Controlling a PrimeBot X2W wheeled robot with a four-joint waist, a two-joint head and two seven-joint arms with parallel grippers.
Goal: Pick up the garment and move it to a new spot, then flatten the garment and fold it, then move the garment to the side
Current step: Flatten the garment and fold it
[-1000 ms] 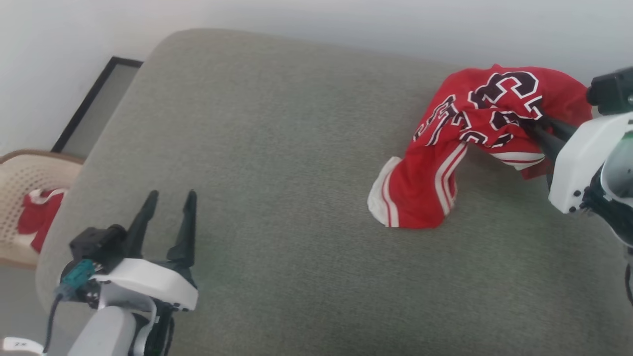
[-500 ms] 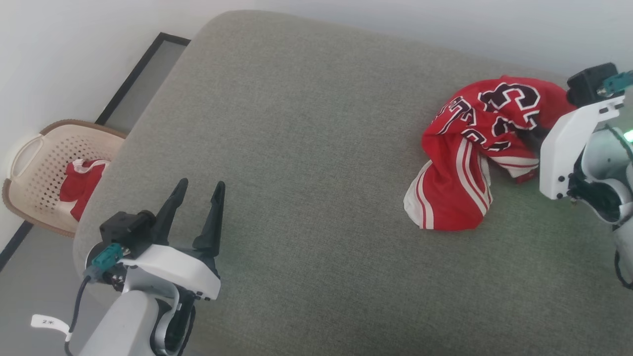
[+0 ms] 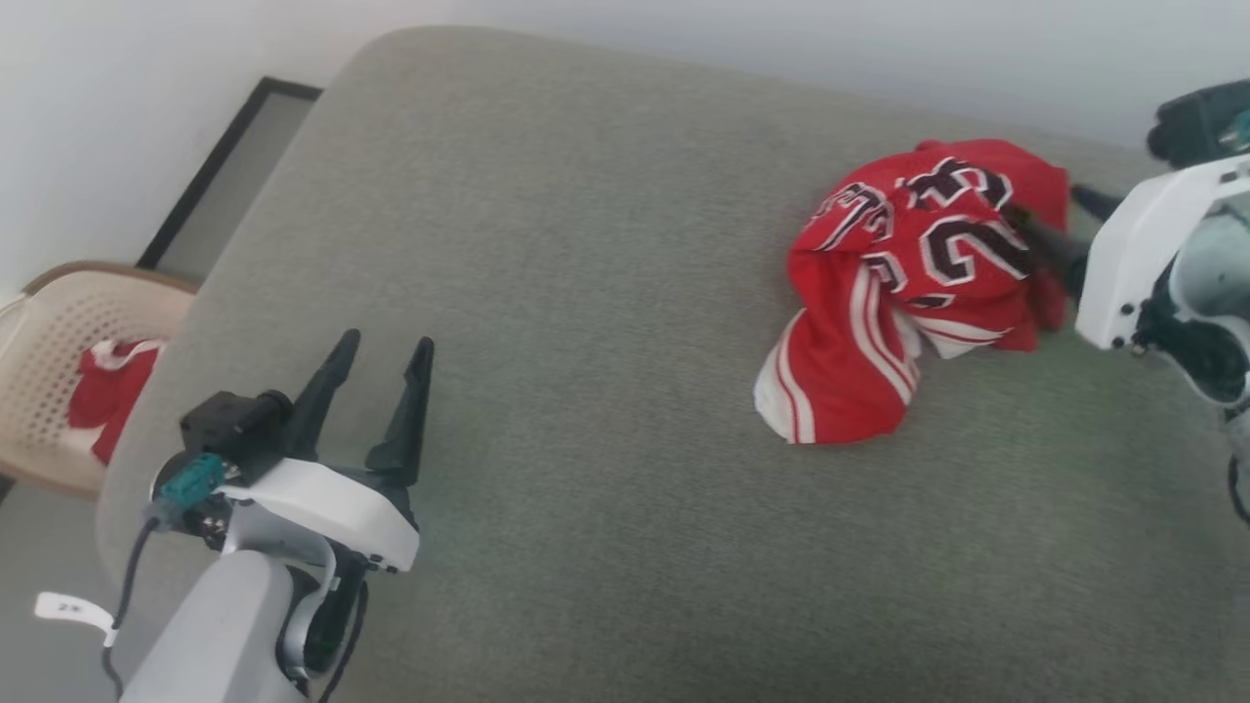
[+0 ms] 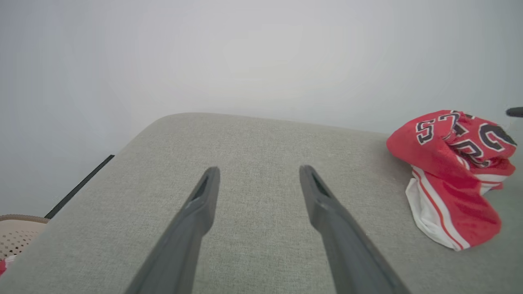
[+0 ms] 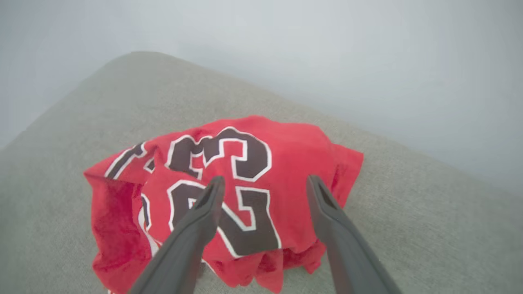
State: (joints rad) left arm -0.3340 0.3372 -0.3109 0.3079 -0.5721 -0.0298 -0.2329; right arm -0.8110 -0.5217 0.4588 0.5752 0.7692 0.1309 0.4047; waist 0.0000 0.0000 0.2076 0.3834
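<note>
The garment point(image 3: 908, 283) is a red jersey with a black white-outlined "23", bunched in a heap at the back right of the grey-green cushion point(image 3: 586, 391). One white-striped sleeve hangs toward the front. My right gripper point(image 3: 1060, 223) is open at the heap's right side. In the right wrist view its fingers point(image 5: 204, 212) spread just above the garment point(image 5: 253, 155), gripping nothing. My left gripper point(image 3: 384, 344) is open and empty over the cushion's front left, far from the garment point(image 4: 449, 179); in the left wrist view the left gripper point(image 4: 259, 170) points at bare cushion.
A cream perforated basket point(image 3: 49, 342) stands on the floor to the left and holds a small red-and-white cloth point(image 3: 107, 400). A black skirting strip runs along the foot of the white wall at the left. The cushion's rounded edge runs along the left.
My right gripper has opened and let go of the garment, which has slumped into a lower heap. The head camera has shifted. The left gripper stays open as before.
</note>
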